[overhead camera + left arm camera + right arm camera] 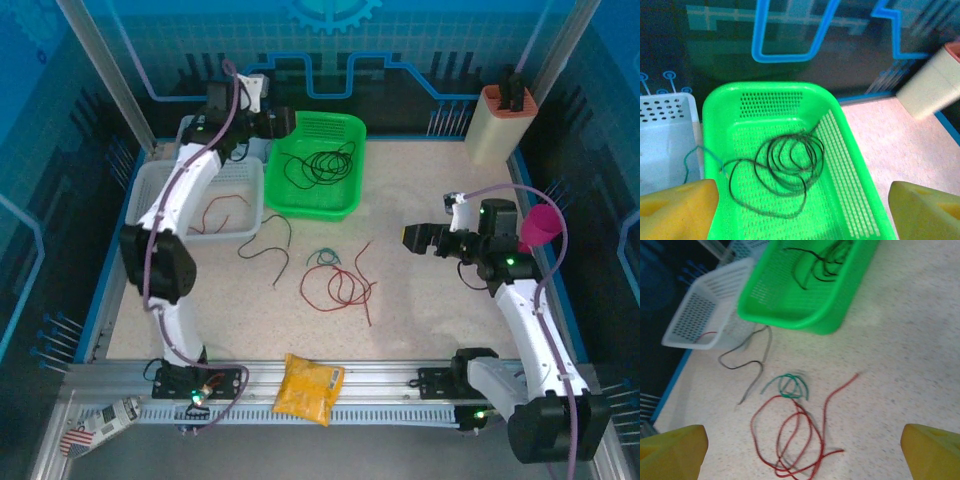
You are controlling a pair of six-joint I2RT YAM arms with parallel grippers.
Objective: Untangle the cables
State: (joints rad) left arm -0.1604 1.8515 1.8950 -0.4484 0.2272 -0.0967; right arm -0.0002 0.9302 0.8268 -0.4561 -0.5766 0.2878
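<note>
A black cable (325,163) lies coiled loose in the green basket (345,125); the same coil (790,172) lies on the basket floor (765,87) in the left wrist view. My left gripper (802,215) hangs open above it, at the basket's back left corner (255,92), holding nothing. On the table lie a looped red cable (340,288), a small green one (322,258) touching its top, and a dark strand (265,243). My right gripper (415,238) stands open to the right of them, above the table. Its wrist view shows the red (810,425), green (790,395) and dark (760,368) cables.
A white basket (145,185) left of the green one holds a red strand (225,212). A thin teal strand (695,155) crosses between the two baskets. A yellow packet (308,388) lies on the front rail. A beige holder (495,125) stands at the back right.
</note>
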